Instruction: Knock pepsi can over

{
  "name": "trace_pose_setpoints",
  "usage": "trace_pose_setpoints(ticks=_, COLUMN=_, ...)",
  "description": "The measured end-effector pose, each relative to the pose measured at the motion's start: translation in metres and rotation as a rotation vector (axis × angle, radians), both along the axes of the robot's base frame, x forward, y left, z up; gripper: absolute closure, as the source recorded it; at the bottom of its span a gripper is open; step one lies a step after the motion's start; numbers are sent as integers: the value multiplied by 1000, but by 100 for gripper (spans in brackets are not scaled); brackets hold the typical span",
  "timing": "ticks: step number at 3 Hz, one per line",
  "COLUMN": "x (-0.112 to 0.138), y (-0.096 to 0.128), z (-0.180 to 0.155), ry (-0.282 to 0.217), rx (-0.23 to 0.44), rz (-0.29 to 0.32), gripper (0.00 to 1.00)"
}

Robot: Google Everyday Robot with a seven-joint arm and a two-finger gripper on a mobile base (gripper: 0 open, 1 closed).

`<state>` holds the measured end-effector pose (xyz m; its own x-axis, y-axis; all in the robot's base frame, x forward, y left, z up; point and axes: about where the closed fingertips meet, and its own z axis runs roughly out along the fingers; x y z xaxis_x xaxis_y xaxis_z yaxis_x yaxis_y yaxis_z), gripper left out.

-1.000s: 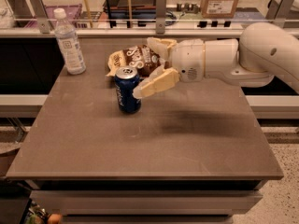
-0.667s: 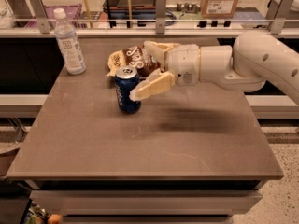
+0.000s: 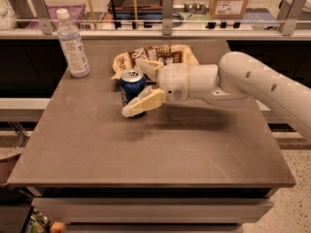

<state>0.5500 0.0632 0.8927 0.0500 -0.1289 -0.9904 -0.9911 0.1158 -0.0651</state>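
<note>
The pepsi can, dark blue with a silver top, stands upright on the grey-brown table, left of centre. My gripper reaches in from the right on a white arm. Its two cream fingers are spread, one finger in front of the can and low, the other behind it, so the can sits between them. The front finger touches or nearly touches the can's lower side.
A clear water bottle with a white cap stands at the back left. A brown-and-cream snack bag lies just behind the can and the gripper. A railing and shelves run behind the table's far edge.
My gripper has moved left and lower, so its fingers now straddle the can. The can still stands upright in the same place.
</note>
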Motion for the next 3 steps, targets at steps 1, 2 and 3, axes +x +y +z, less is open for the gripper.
trace_pose_setpoints(ticks=1, x=-2, y=15, z=-21, ry=19, rx=34, rz=20, gripper=18)
trace_pose_setpoints(ticks=2, x=-8, y=21, z=-32, ry=18, rx=54, rz=19, gripper=41)
trace_pose_setpoints(ticks=3, x=-11, y=22, z=-35, ry=14, rx=52, rz=17, gripper=63)
